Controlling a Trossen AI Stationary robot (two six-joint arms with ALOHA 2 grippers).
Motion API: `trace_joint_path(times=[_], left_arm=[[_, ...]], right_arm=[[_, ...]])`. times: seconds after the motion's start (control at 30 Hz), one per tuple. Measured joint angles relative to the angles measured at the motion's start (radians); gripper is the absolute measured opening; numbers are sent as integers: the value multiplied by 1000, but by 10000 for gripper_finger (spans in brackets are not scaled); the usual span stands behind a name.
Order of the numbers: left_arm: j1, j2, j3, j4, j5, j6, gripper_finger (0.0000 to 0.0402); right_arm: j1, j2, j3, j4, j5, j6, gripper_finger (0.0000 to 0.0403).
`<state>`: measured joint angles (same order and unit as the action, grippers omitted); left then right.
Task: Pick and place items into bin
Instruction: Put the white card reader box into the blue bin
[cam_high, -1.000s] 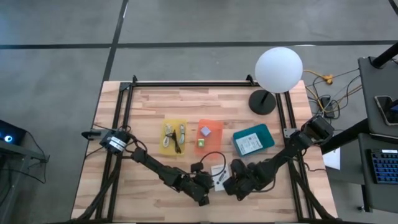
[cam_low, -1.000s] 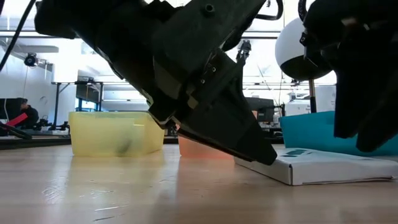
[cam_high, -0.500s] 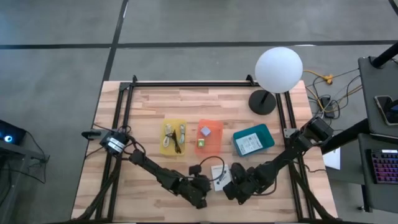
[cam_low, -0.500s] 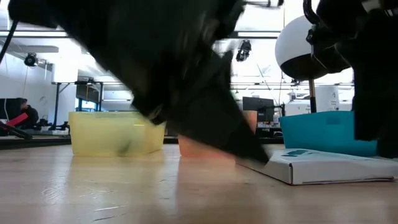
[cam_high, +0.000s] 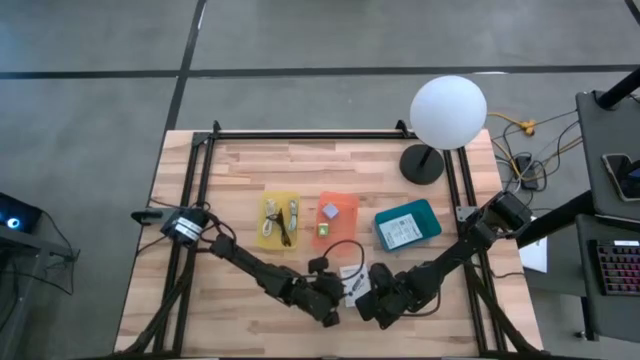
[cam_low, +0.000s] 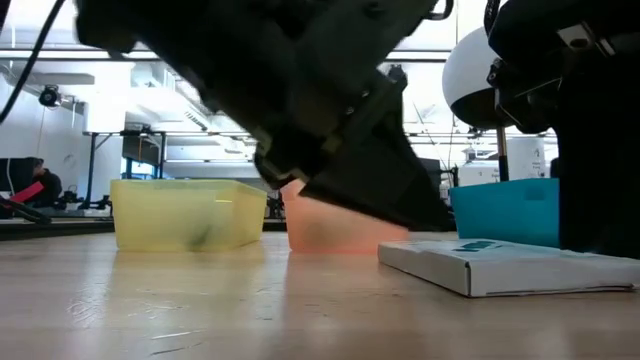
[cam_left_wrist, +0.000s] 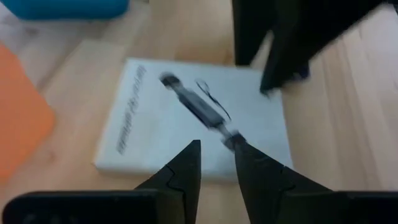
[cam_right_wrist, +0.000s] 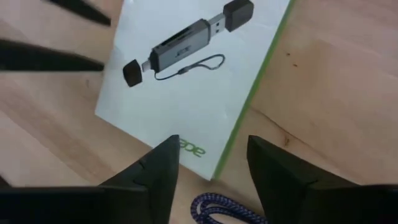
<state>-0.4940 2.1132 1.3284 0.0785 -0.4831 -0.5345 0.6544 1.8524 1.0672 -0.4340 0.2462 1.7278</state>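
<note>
Near the table's front edge, reaching for the flat white box (cam_right_wrist: 186, 81) with both grippers, left gripper (cam_left_wrist: 216, 163) and right gripper (cam_right_wrist: 208, 163), jaws apart, needing next to close on it

The high view looks straight down on the whole table (cam_high: 250, 170). The low view sits at tabletop height, facing level across toward the room. Each wrist view looks closely down at the white box (cam_left_wrist: 193, 124), which also appears in the low view and, small, in the high view.
</note>
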Motion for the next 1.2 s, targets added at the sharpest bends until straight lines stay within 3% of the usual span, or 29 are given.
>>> trace_joint_path(times=[0.3, 0.93, 1.2], left_arm=[[19, 24, -10, 26, 72, -8, 83], [-23, 20, 11, -5, 29, -55, 83], [-30, -57, 14, 5, -26, -2, 83]], right_arm=[[0, 0, 6, -1, -1, -3, 124], [0, -2, 6, 84, 19, -22, 155], [0, -2, 6, 72, 19, -30, 157]])
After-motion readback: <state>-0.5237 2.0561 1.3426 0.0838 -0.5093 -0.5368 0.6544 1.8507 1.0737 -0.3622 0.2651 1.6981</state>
